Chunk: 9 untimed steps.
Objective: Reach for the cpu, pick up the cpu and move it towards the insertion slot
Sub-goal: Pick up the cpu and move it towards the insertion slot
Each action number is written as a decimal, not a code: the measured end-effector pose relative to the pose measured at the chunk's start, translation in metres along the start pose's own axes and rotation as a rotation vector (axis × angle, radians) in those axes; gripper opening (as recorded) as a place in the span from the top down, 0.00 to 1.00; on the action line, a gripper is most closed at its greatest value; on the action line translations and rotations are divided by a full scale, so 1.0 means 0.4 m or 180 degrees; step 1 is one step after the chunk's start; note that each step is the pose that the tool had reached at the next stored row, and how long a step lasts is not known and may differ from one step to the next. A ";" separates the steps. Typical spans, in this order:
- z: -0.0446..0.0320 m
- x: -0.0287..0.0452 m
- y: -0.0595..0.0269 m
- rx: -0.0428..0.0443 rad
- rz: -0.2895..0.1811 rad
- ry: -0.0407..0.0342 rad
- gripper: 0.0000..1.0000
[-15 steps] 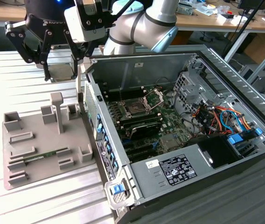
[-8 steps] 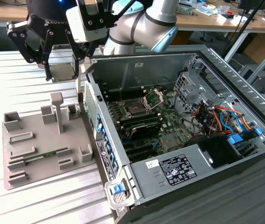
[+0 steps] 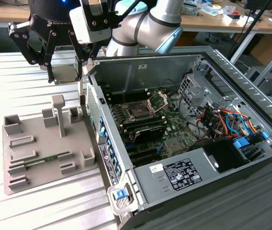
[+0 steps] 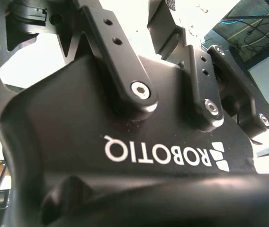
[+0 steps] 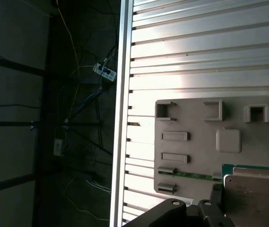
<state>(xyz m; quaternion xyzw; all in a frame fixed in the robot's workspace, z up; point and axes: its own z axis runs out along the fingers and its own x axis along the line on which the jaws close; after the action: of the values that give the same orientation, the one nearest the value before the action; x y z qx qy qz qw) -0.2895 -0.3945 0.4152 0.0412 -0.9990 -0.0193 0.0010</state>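
Observation:
In the exterior view my black gripper [image 3: 65,76] hangs above the far end of the grey holder plate [image 3: 35,143], to the left of the open computer case. It is shut on the cpu [image 3: 65,73], a flat silvery square held between its two fingers and lifted clear of the plate. In the first wrist view the cpu [image 5: 255,194] shows a pale metal top and a green edge, above the plate [image 5: 198,120]. The insertion slot [image 3: 138,111], a square socket with its silver frame swung open, lies on the motherboard inside the case, to the exterior view's right of the gripper.
The case's near side wall [image 3: 94,103] stands between the gripper and the motherboard. Upright posts [image 3: 58,112] rise from the holder plate, and a green memory stick [image 3: 40,160] lies in it. A power supply [image 3: 184,172] and cable bundle [image 3: 222,120] fill the case's right. The ribbed metal table [image 3: 11,81] lies underneath.

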 end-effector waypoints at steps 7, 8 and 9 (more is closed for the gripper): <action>0.000 -0.005 0.000 0.0000 0.0000 0.0000 0.45; 0.000 -0.006 0.000 0.0000 0.0000 0.0000 0.45; 0.000 -0.006 0.000 0.0000 0.0000 0.0000 0.45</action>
<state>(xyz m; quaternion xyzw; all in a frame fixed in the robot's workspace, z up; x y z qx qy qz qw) -0.2871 -0.3944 0.4152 0.0411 -0.9990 -0.0194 0.0010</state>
